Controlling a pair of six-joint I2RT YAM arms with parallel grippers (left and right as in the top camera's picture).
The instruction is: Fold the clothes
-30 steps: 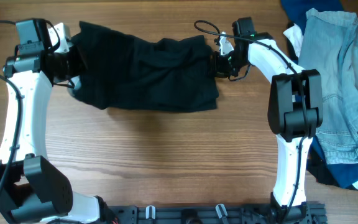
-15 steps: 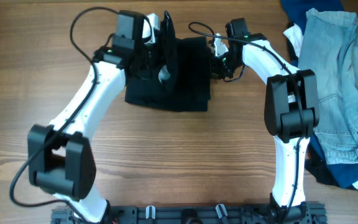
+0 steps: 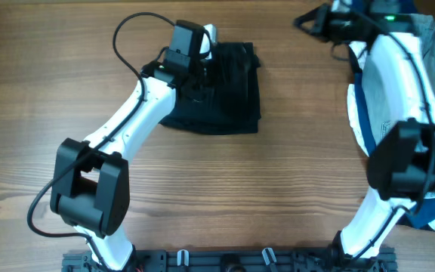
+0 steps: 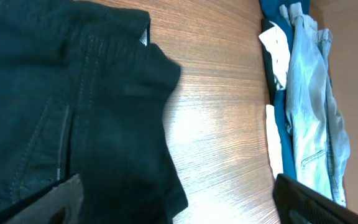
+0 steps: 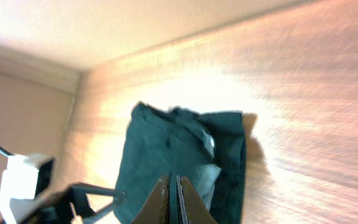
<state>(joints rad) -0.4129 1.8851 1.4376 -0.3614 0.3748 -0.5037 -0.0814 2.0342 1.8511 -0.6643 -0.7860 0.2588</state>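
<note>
Your left pincer (image 4: 176, 183) is spread wide with nothing in it and hangs right over the black shorts (image 3: 221, 98). They lie directly under it on the bench (image 3: 278, 196) as a squarish folded bundle, with no clear long axis that I can tell. Your right pincer (image 5: 173, 198) is closed to a sliver on nothing and sits well apart, off to the right beside the light-blue denim garment (image 4: 309, 112). So the left arm is the nearer one — any pressing or further fold looks like its job.
</note>
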